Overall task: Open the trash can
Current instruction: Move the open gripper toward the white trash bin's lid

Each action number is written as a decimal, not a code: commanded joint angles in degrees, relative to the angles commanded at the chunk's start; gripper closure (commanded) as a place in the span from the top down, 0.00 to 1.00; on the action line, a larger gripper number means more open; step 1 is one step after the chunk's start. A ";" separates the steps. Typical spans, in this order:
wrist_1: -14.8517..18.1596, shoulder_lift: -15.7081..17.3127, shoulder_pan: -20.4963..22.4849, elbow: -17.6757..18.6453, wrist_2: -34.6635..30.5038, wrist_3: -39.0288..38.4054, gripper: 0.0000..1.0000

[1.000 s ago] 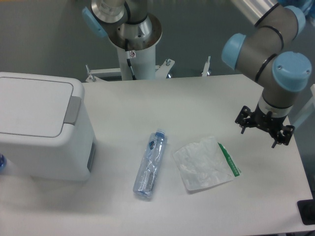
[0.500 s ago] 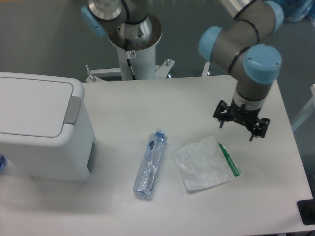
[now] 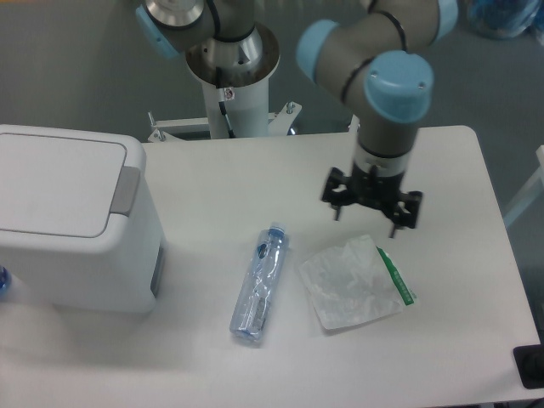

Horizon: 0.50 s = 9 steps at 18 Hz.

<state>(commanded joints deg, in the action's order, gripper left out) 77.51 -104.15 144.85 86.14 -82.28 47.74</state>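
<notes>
Swinging leftward, the gripper (image 3: pixel 371 201) stood wide and empty at mid-frame.
Bin (image 3: pixel 72 223) at left was closed, untouched.

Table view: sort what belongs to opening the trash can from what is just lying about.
Belongs to the job:
- large white boxy plastic trash can, flat lid down
- grey push tab at the lid's edge
- black two-finger gripper, hanging above the table

Just lying about:
- clear plastic bottle on its side
- crumpled clear plastic bag with green strip

The trash can (image 3: pixel 72 225) looks smooth white plastic. The bottle (image 3: pixel 259 285) is clear glossy plastic; the bag (image 3: pixel 351 282) crinkled translucent film.
</notes>
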 joint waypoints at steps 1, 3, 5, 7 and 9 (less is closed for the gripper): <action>0.62 0.26 -0.35 -0.26 1.93 -1.32 1.00; 1.68 1.58 -1.32 -0.35 5.89 -4.31 1.00; 3.08 3.42 -1.50 -0.44 9.58 -7.21 1.00; 3.26 6.05 -1.67 -0.53 13.27 -9.41 1.00; 3.00 8.08 -2.38 -0.71 16.70 -12.83 1.00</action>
<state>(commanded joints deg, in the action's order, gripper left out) 80.51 -96.07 142.47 85.43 -65.58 34.91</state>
